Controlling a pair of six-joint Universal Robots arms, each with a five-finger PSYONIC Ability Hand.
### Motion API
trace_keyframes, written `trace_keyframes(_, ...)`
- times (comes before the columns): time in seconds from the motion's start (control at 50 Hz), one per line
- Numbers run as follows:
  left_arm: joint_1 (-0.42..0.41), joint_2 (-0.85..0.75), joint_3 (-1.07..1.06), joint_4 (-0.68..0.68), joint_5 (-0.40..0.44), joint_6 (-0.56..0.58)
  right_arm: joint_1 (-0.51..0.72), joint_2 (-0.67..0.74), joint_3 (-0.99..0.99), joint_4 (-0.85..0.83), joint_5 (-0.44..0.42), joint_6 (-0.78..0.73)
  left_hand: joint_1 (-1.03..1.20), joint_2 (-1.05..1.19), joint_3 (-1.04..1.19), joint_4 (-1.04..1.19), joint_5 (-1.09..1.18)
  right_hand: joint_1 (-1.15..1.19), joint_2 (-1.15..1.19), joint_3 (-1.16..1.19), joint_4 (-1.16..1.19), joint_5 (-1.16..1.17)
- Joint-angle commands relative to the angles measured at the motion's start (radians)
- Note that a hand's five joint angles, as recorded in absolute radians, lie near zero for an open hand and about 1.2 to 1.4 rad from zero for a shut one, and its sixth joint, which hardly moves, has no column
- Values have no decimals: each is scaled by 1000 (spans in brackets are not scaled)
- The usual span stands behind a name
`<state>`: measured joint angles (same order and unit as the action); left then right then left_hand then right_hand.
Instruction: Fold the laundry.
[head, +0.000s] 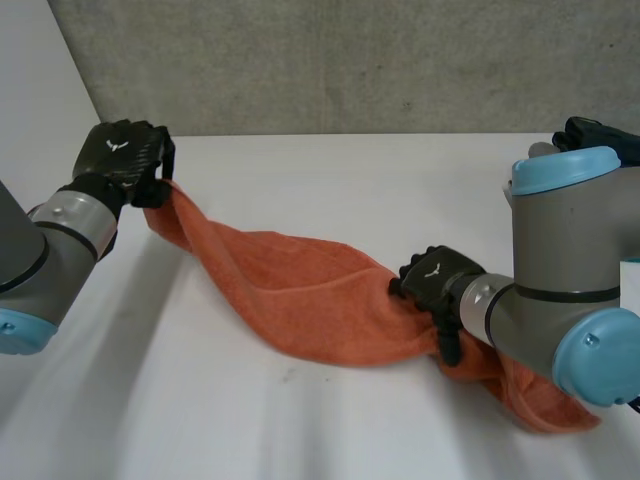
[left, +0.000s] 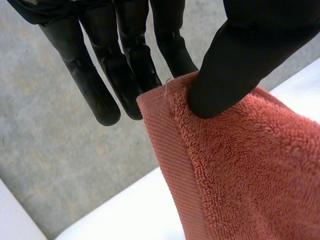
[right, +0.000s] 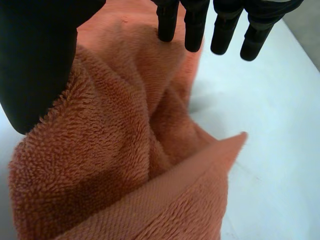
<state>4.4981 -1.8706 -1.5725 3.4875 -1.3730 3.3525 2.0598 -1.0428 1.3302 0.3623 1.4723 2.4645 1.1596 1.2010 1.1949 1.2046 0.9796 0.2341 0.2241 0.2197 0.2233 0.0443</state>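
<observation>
One orange towel (head: 290, 290) stretches over the white tabletop (head: 300, 420). My left hand (head: 125, 150) pinches a raised corner between thumb and fingers. My right hand (head: 432, 280) is open over bunched cloth near its other end.

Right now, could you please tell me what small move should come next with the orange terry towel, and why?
Probably lift the right hand level with the left hand: the orange terry towel sags twisted from the left hand's pinch and lies bunched on the white table, so it needs opening flat.
</observation>
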Motion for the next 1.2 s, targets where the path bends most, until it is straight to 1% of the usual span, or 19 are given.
trace_keyframes(0.02, -33, 132, -12, 2, -11, -2, -138, -106, -65, -26, -7, 188, 237, 195, 201, 192, 242, -60, -50, -45, -49, -44)
trace_keyframes(0.04, -33, 148, -14, 2, -11, -2, -180, -150, -65, -25, -35, 214, 237, 195, 201, 192, 242, -60, -50, -45, -49, -44)
trace_keyframes(0.12, -39, 217, -31, 1, -8, -4, -233, -161, -46, 21, -73, 197, 237, 195, 201, 192, 242, -23, -13, -9, -12, -8)
trace_keyframes(0.18, -39, 261, -47, 2, -6, -5, -247, -154, -22, 93, -79, 159, 237, 195, 201, 192, 242, -11, -1, 3, 0, 4)
trace_keyframes(0.32, -54, 321, -81, 4, -3, -5, -247, -137, 10, 116, -73, 87, 237, 195, 201, 192, 242, -26, -16, -11, -15, -10)
trace_keyframes(0.5, -76, 334, -110, 2, -5, -2, -239, -117, -152, 121, -84, 71, 237, 195, 201, 192, 242, 56, 66, 71, 67, 72)
trace_keyframes(0.54, -80, 346, -118, 2, -5, -1, -237, -91, -181, 121, -76, 65, 237, 195, 201, 192, 242, 62, 72, 77, 73, 78)
trace_keyframes(0.62, -82, 372, -132, 2, -3, -1, -236, 36, -272, 129, -64, 59, 237, 195, 201, 192, 242, 62, 72, 77, 73, 78)
trace_keyframes(0.64, -82, 376, -133, 4, -3, -2, -228, 85, -311, 130, -57, 60, 237, 195, 201, 192, 242, 62, 72, 77, 73, 78)
trace_keyframes(0.68, -82, 384, -141, 5, -3, -2, -208, 133, -348, 135, -46, 60, 237, 195, 201, 192, 242, 62, 72, 77, 73, 78)
trace_keyframes(0.8, -82, 387, -156, 7, -5, -1, -142, 283, -471, 155, 51, 59, 237, 195, 201, 192, 242, 89, 99, 103, 99, 104)
trace_keyframes(0.92, -79, 387, -172, 11, -3, 1, -133, 334, -488, 152, 68, 77, 237, 195, 201, 192, 242, 124, 134, 138, 135, 139)
trace_keyframes(1.0, -77, 386, -173, 11, -3, 1, -132, 369, -487, 145, 74, 83, 237, 195, 201, 192, 242, 247, 257, 261, 258, 262)
trace_keyframes(1.04, -77, 386, -173, 13, -5, 1, -130, 386, -488, 142, 86, 85, 237, 195, 201, 192, 242, 557, 567, 571, 567, 572)
trace_keyframes(1.08, -73, 386, -172, 13, -5, 1, -130, 388, -488, 130, 101, 85, 237, 195, 201, 192, 242, 1134, 1144, 1148, 1145, 1149)
trace_keyframes(1.16, -71, 387, -164, 13, -5, 1, -130, 366, -464, 25, 154, 96, 237, 195, 201, 192, 242, 1162, 1172, 1177, 1173, 1177)
trace_keyframes(1.2, -68, 389, -152, 13, -5, -1, -130, 295, -434, -48, 157, 102, 237, 195, 201, 192, 242, 1162, 1172, 1177, 1173, 1177)
